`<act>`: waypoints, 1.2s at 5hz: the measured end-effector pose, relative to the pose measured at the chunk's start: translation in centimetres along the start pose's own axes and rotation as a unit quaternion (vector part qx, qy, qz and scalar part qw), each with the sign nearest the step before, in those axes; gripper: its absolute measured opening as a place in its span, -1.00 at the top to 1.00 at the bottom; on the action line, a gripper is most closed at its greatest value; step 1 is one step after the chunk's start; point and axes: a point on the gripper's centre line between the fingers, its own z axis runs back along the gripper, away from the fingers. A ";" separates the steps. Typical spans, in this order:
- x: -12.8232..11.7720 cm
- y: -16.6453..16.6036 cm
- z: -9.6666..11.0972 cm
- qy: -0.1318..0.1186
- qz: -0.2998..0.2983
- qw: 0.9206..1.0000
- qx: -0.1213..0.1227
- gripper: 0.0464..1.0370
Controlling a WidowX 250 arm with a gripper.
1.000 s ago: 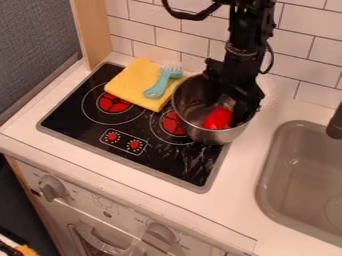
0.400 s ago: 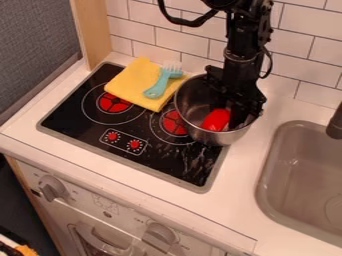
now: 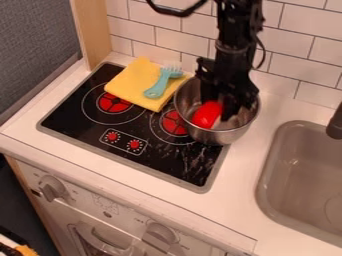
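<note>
Gripper [image 3: 224, 104] and red object [image 3: 206, 114] have shifted left.

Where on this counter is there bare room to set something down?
The white counter is bare between the stove and the sink. It is crowded at the stove's back, with the yellow cloth, blue brush, and metal pot holding a red object and the claw.

A white tiled wall [image 3: 297, 45] stands behind the counter [image 3: 277, 107], with a grey fabric-like panel [image 3: 33, 45] at left.
</note>
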 end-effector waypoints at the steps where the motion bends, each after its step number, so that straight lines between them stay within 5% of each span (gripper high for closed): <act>1: -0.1 1.7 3.4 -0.048 0.026 0.999 -0.003 -0.01; 2: -2.6 5.4 5.8 -0.072 0.056 0.996 0.013 -0.01; 3: -6.2 9.0 6.5 -0.067 0.063 0.995 0.041 -0.01; 5: -9.5 13.1 5.0 -0.046 0.067 0.995 0.059 -0.01; 6: -10.3 15.3 1.7 -0.021 0.090 0.994 0.050 -0.01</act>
